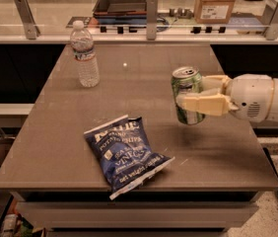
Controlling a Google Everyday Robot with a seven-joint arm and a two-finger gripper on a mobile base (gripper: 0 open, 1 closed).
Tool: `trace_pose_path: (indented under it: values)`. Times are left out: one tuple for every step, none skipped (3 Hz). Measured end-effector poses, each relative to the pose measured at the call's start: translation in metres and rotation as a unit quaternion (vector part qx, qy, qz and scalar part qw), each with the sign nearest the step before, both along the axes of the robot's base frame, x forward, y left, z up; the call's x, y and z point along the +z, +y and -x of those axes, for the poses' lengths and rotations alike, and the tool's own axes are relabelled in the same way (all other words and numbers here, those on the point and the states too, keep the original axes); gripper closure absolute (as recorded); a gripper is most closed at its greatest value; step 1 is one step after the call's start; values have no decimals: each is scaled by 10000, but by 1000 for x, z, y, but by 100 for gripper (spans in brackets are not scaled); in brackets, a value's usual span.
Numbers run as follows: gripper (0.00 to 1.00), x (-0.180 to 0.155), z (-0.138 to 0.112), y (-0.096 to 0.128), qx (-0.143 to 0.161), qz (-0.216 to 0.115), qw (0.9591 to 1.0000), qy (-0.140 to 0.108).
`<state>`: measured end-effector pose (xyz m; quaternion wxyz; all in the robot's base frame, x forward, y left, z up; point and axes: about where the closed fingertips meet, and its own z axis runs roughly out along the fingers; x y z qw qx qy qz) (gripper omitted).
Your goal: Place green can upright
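Observation:
The green can point(187, 84) is shiny green with pale markings and a silver top with a pull tab. It stands upright in the air, a little above the brown table point(129, 83), right of centre. My gripper point(191, 97) reaches in from the right and is shut on the can, one cream finger point(204, 104) across its front and the other behind it. The white arm runs off the right edge.
A clear plastic water bottle point(85, 54) stands at the table's back left. A blue chip bag point(125, 152) lies flat near the front edge. Behind the table runs a counter with a rail, posts, a tray point(121, 1) and a cardboard box point(217, 3).

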<state>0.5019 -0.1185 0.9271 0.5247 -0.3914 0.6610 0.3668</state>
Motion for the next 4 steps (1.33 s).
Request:
trace_pose_path:
  values:
    - [100, -21, -10, 3, -106, -75, 9998, 149]
    - [100, -44, -16, 0, -246, -260, 9989, 311]
    - [100, -65, -15, -7, -441, -454, 9970, 440]
    - [100, -60, -15, -7, -442, -455, 9970, 440]
